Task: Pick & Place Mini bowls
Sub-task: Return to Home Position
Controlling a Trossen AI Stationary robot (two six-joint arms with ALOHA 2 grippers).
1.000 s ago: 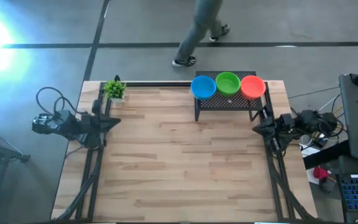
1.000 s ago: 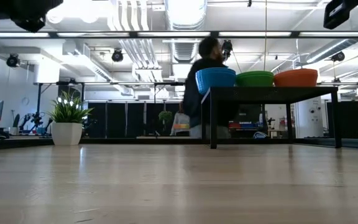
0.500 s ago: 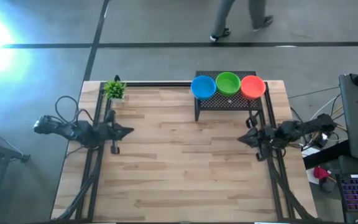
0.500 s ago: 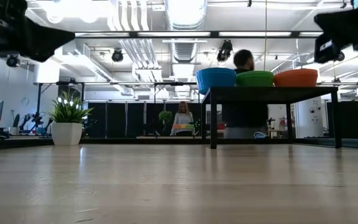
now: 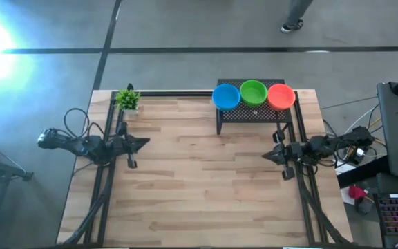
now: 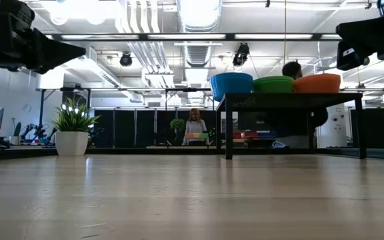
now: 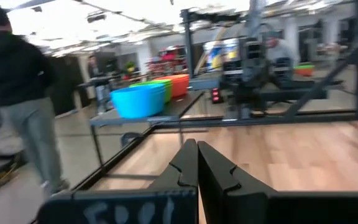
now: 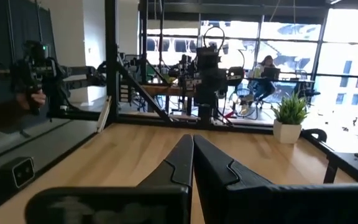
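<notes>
Glossy plastic mini bowls (image 5: 253, 94), dark metal shelf (image 5: 254, 113), smooth wood table (image 5: 199, 187)

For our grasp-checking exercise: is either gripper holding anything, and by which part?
Nothing is held. The left gripper and right gripper are both shut and empty; the mini bowls sit on the shelf.

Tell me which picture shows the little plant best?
Low view: the plant shows leaves and white pot clearly. The high view shows only its top; the right wrist view shows it far off; the left wrist view misses it.
</notes>
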